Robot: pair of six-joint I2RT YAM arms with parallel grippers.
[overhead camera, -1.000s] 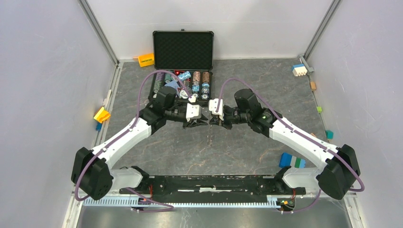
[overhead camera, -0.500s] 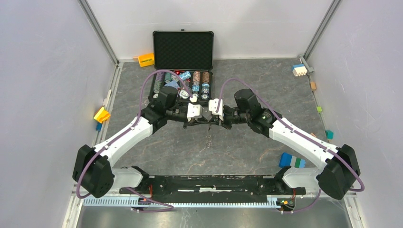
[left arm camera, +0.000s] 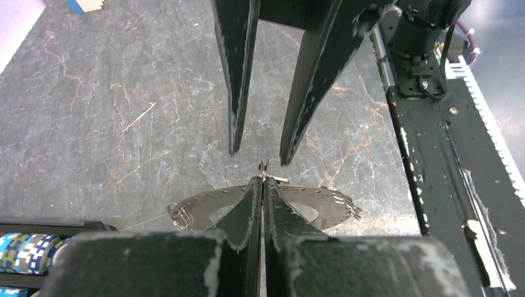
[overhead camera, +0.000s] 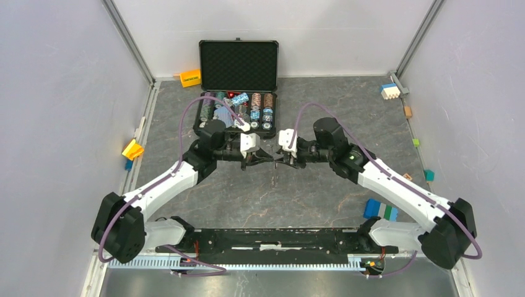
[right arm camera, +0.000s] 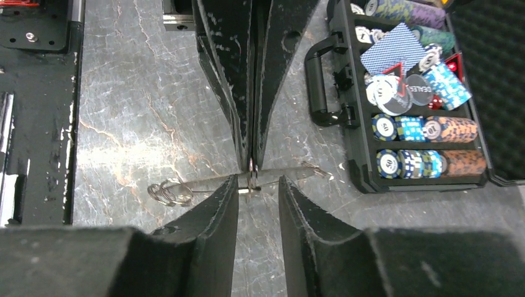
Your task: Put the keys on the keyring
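Overhead, both arms reach inward over the grey tabletop (overhead camera: 309, 198), and the left gripper (overhead camera: 267, 159) and right gripper (overhead camera: 278, 159) meet tip to tip just in front of the open black case (overhead camera: 238, 65) of poker chips (overhead camera: 260, 105). Compared with a second ago, the meeting point has barely shifted. The right arm has shifted only slightly, with its shoulder block a little nearer the bottom right corner. What sits between the tips is too small to tell from up here.

From the left wrist, the left fingers (left arm camera: 247, 204) are pressed together with no gap, having closed over the last second. They pinch the inner edge of the keyring (left arm camera: 322, 207), a flat toothed ring held above the tabletop. The fingers hide its middle stretch, and only the arc on either side shows. A tiny metal piece (left arm camera: 263, 168) stands at the fingertips, and its shape is unclear. Opposite, the right arm's fingers (left arm camera: 238, 74) hang narrowly apart.

From the right wrist, the right fingers (right arm camera: 226, 210) stand parted on either side of the keyring, having opened from shut a moment ago. Whether either one touches the ring is not clear. The ring appears almost edge-on, with a small bunch of wire loops (right arm camera: 167, 192) at its end nearer the arm bases. The case's far edge is cut off.
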